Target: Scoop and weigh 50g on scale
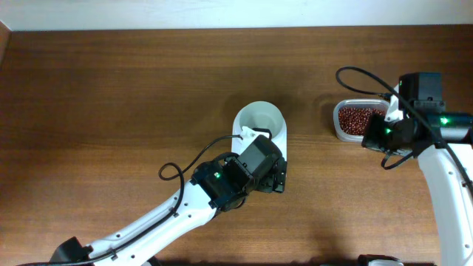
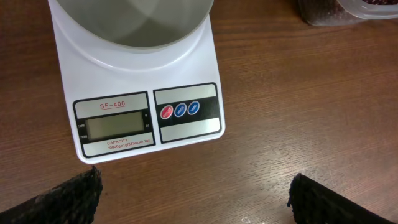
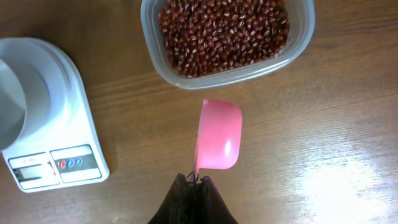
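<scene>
Pink scoop [image 3: 219,134], empty, sitting pinched by handle in right jaws, clamped tight; long axis pointing straight at tub of red beans [image 3: 236,76] lying just ahead; scale [image 3: 74,118] standing on counter to their left, just ahead of left jaws, gaping wide, gripping nothing.

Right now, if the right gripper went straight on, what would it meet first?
The pink scoop in its fingers would reach the near wall of the bean tub first, unless it rides above the rim.
</scene>
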Controlling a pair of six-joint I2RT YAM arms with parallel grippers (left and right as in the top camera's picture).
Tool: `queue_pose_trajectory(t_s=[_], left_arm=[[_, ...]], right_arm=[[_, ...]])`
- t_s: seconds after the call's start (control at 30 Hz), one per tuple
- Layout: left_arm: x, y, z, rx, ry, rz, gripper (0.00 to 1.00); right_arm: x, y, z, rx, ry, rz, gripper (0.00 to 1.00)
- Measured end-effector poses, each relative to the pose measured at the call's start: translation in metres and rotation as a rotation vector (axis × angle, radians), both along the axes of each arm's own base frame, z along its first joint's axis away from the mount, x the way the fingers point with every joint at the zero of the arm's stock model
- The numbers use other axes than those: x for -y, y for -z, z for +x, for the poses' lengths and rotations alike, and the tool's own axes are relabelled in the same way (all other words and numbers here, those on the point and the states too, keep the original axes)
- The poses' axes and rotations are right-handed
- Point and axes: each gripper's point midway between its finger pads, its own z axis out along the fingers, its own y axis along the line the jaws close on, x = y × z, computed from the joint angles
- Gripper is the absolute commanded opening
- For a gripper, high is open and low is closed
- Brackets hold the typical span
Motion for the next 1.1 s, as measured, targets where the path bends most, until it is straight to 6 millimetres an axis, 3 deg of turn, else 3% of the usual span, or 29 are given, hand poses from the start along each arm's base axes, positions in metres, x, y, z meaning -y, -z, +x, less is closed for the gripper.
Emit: queue_pose_trajectory(t_s=[0.9, 1.1], left_arm=[[0.0, 0.0, 0.0, 0.0, 0.0, 0.0, 0.99], [0.0, 0.0, 0.0, 0.0, 0.0, 0.0, 0.99]], right_arm=[[-0.001, 0.002, -0.004, -0.014, -0.111, -0.03, 0.04], [-0.001, 0.015, 0.004, -0.049, -0.136, -0.034, 0.04]])
